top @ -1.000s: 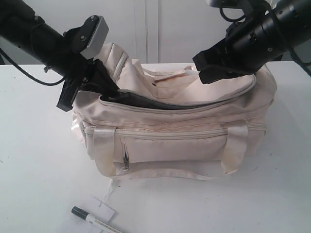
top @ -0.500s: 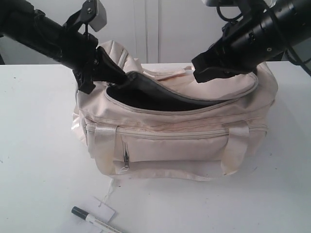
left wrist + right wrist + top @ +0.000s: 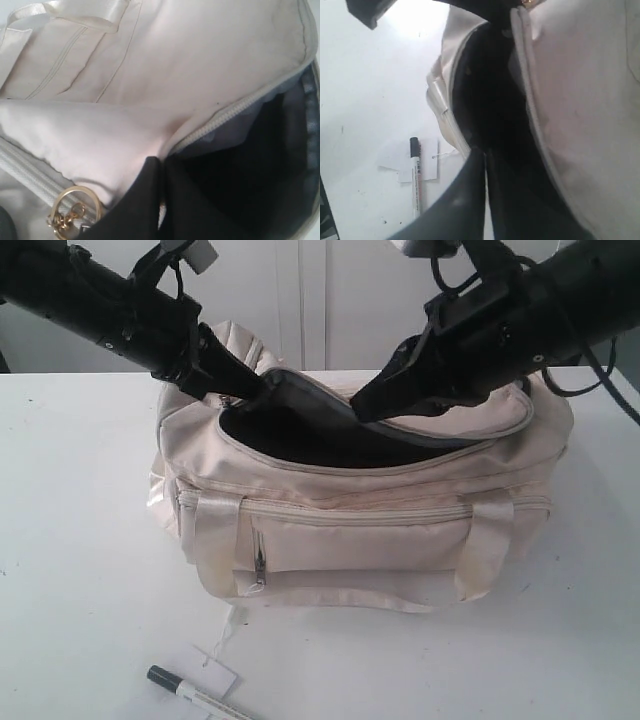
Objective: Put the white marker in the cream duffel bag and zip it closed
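While the cream duffel bag [image 3: 350,540] is held open by its top flap [image 3: 300,405], the white marker [image 3: 195,693] lies unpacked near the front edge of the tabletop [image 3: 80,570], against the paper hang tag [image 3: 212,668]. Left gripper [image 3: 222,390]: clamped on flap fabric. Right gripper [image 3: 372,405]: closed, holding nothing. Step: opening the bag. Next, I judge: the right gripper opens and reaches down into the bag opening.

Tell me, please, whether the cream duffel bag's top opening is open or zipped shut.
Open. The cream duffel bag has its top flap lifted, the zipper edges are apart, and the dark lining shows inside.
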Available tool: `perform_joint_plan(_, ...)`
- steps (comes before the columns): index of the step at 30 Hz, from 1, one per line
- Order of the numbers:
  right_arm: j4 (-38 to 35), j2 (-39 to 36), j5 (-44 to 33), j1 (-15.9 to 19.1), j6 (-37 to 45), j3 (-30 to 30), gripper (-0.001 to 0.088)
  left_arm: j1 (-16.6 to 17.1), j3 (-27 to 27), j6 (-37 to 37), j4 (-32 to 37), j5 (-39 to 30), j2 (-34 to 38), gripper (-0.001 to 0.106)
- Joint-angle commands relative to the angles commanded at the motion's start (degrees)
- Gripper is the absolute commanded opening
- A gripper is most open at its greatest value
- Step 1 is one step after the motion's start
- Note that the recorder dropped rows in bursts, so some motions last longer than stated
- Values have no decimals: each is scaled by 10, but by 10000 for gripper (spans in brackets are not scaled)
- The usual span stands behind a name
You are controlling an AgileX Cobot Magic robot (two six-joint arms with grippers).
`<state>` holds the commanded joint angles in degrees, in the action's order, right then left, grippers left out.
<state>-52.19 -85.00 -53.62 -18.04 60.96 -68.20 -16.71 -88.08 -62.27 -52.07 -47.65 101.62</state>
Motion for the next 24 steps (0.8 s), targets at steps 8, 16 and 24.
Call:
perform_joint_plan(8, -5, -5, 69, -53, 82, 30, 293, 0, 0, 11, 0, 0, 0, 0)
perform_joint_plan(16, -7, -5, 147, -102, 145, 66, 452, 0, 0, 11, 0, 0, 0, 0)
perform_joint_plan(24, -12, -6, 251, -135, 173, 96, 452, 0, 0, 11, 0, 0, 0, 0)
